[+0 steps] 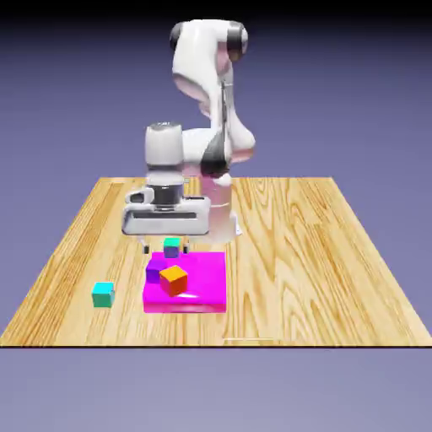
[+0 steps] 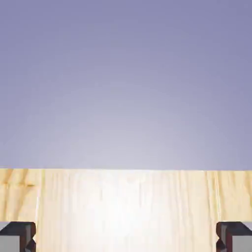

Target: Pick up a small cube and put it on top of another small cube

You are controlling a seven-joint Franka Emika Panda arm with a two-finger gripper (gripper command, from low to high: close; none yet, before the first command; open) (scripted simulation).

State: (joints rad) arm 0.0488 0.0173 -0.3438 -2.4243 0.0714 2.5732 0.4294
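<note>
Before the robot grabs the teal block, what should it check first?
1. Gripper open: ok, the fingertips sit wide apart at the hand view's bottom corners.
2. Gripper empty: ok, only bare table shows between them.
3. Teal cube free to grab: ok, it sits alone on the wood at the exterior view's left, apart from the pink mat.
4. Gripper over the teal cube: not ok, it hangs near the mat's far edge instead.
5. Orange cube ready as a base: ok, its top is bare, though a purple cube touches it.
</note>
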